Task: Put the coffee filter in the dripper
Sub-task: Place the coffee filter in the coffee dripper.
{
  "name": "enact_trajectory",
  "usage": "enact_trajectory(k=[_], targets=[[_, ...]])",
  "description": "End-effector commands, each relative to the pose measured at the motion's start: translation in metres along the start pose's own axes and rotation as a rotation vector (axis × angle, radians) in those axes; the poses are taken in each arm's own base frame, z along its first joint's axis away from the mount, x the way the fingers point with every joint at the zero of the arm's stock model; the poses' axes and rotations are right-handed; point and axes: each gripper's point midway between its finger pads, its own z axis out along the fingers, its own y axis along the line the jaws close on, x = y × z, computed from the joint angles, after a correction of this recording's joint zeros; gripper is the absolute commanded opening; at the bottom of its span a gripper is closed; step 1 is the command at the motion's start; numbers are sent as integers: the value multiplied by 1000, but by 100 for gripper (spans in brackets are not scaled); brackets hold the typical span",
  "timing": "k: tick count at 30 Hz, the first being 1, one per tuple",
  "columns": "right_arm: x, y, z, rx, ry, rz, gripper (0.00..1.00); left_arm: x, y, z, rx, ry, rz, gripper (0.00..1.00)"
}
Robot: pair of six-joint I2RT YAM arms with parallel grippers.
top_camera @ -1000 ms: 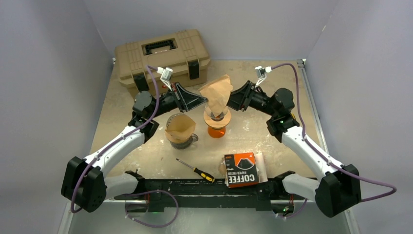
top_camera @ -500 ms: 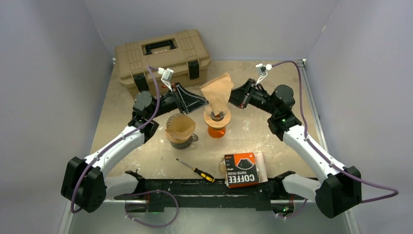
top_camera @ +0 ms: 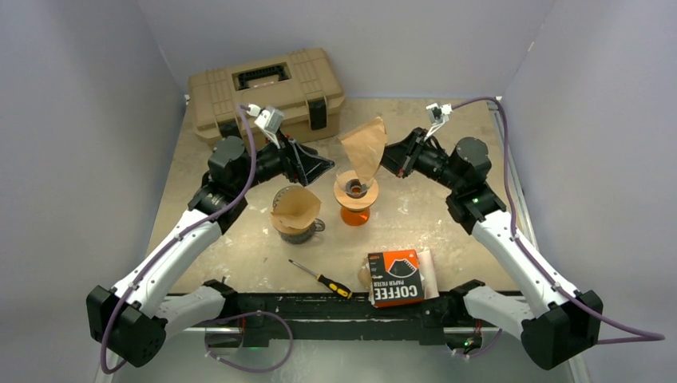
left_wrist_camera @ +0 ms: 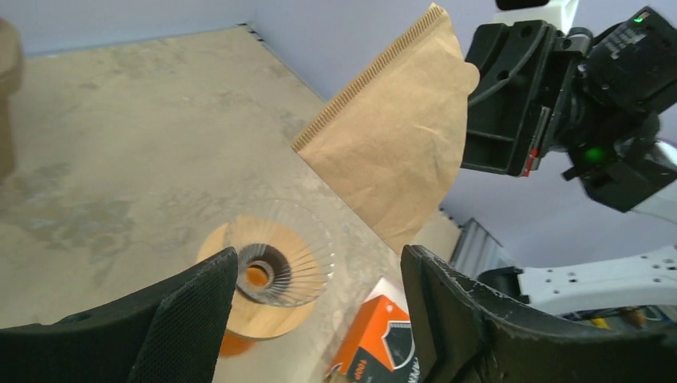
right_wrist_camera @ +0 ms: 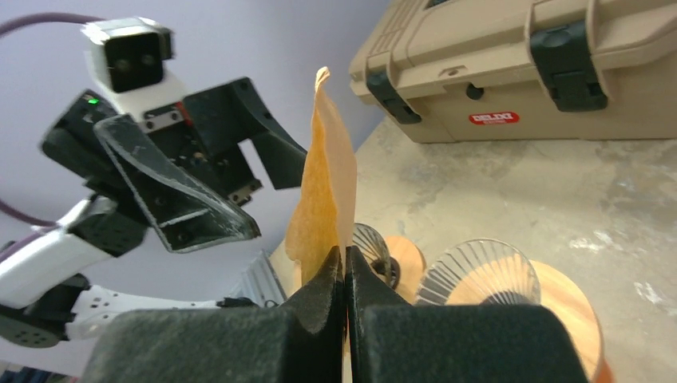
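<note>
The brown coffee filter (top_camera: 366,148) hung folded flat just above the dripper (top_camera: 355,194), not seated in its ribbed glass cone. The right hand (top_camera: 386,158) was clamped on the filter's edge, fingers pressed together on the paper. The left hand (top_camera: 322,167) stood just left of the dripper, fingers apart, holding nothing. Nearer on the surface (top_camera: 431,199) were a glass server (top_camera: 297,227) carrying another filter, a screwdriver (top_camera: 321,278) and a filter box (top_camera: 395,278). A tan toolbox (top_camera: 267,88) sat far left.

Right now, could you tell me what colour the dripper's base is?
The dripper's base is orange, clearest in the top external view.
</note>
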Motion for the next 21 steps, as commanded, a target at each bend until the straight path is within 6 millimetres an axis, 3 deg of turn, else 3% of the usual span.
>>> enact_trajectory(k=[1, 7, 11, 21], targets=[[-11, -5, -2, 74, -12, -65, 0, -3, 23, -15, -148, 41, 179, 75], [-1, -15, -5, 127, 43, -71, 0, -8, 28, -22, -187, 30, 252, 81], [2, -21, -5, 151, 54, -59, 0, -9, 43, -30, -291, 14, 215, 99], [1, -35, 0, 221, 79, -56, 0, 9, 55, -26, -314, 34, 147, 99]])
